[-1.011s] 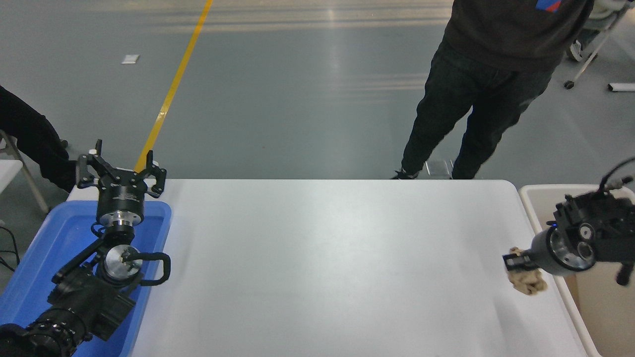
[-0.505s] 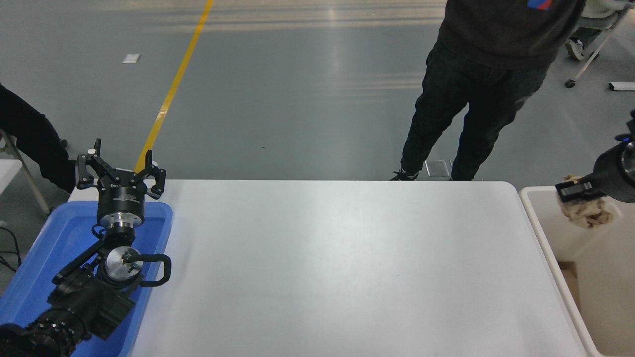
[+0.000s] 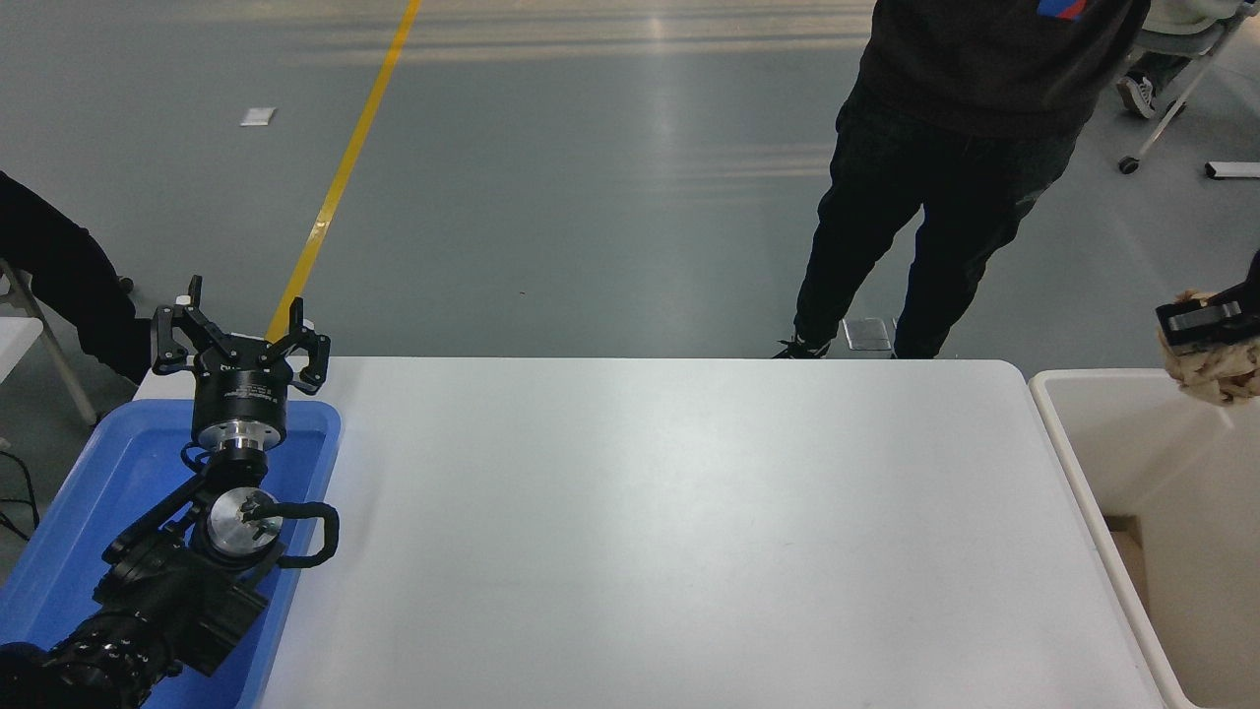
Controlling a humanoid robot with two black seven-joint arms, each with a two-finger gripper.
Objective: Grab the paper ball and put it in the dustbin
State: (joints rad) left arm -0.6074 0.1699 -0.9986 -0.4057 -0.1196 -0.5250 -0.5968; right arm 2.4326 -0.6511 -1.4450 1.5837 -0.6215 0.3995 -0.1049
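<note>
Dustbin point(image 3: 1088, 463) at lower right, beside table point(image 3: 669, 532). Paper ball point(image 3: 1216, 369) in right gripper point(image 3: 1209, 330) at right edge, above bin's far rim. Tray point(image 3: 89, 512) lower left, under left gripper point(image 3: 239, 335).

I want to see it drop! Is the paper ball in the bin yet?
Not yet. The right hand holds the paper ball in the air over the bin.

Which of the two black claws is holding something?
The right gripper, at the picture's right edge above the dustbin, clamps the paper ball. The left gripper is open and empty.

White table point(image 3: 669, 532); blue tray point(image 3: 89, 512) overlapping left edge.
</note>
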